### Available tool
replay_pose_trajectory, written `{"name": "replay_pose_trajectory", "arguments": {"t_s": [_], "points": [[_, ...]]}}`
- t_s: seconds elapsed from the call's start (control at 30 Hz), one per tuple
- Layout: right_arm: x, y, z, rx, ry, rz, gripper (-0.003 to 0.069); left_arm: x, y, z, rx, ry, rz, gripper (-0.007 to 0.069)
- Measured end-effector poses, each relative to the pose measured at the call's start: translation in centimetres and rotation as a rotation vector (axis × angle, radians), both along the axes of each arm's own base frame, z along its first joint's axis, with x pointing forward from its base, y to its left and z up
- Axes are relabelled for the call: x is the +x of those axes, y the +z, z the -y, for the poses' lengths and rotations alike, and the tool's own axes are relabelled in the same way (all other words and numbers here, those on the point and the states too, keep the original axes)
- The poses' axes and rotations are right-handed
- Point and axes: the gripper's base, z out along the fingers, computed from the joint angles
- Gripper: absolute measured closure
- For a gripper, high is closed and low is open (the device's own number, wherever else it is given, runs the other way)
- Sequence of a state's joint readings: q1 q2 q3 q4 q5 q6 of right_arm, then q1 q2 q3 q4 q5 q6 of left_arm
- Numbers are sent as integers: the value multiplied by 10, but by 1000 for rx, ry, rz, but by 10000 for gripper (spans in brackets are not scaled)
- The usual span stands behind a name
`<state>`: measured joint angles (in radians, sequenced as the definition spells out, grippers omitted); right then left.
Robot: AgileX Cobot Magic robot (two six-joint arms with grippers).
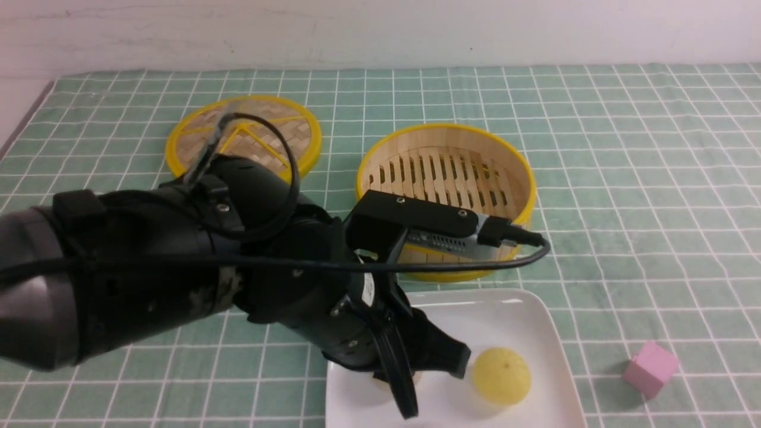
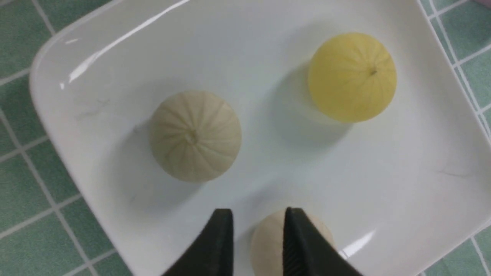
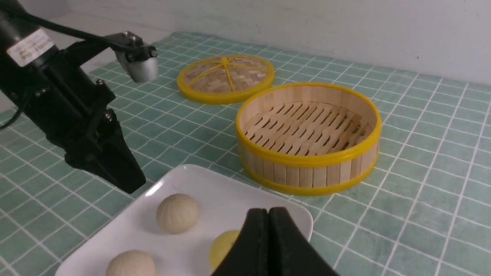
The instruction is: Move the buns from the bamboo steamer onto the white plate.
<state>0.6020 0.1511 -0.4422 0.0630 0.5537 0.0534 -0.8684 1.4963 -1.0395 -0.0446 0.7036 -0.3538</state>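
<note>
Three buns [image 3: 177, 213] sit on the white plate [image 1: 511, 315], all apart from one another. The yellow bun [image 2: 352, 76] lies toward the plate's right side in the front view. A beige bun [image 2: 195, 136] rests well clear of it, and a second beige bun [image 2: 266, 245] shows partly behind the fingers [image 2: 220, 241] of the left gripper [image 2: 257, 216]. The left gripper hangs over the plate's left part, pointing down. Its jaws stand slightly apart with a narrow gap between them and grip nothing. In the right wrist view its tips are raised above the plate's edge while the buns rest on the plate. The right gripper [image 3: 268, 214] hovers at the plate's near side with its jaws pressed together and nothing between them. The bamboo steamer [image 1: 511, 178] stands upright on the green checked tablecloth [image 1: 624, 178] just beyond the plate, its slatted floor showing. Its flat woven lid [image 1: 267, 128] lies on the cloth to the steamer's left, apart from it. A pink cube [image 1: 650, 367] sits on the cloth to the right of the plate, near it but not touching.
</note>
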Motion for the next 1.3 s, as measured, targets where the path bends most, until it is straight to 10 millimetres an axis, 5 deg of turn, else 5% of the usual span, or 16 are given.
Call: {"name": "replay_pose_trajectory", "arguments": {"t_s": [0.07,0.2,1.13,1.3], "points": [[1,-3,-1,-1,1,-7,673,0,0,0,4,-2,2,564],[2,-7,-2,0,4,-21,673,1,0,-1,11,-5,9,621],[-4,-14,1,12,9,-19,658,1,0,-1,21,-9,14,620],[3,-51,4,-6,-108,-15,655,2,0,-2,32,-15,27,615]]}}
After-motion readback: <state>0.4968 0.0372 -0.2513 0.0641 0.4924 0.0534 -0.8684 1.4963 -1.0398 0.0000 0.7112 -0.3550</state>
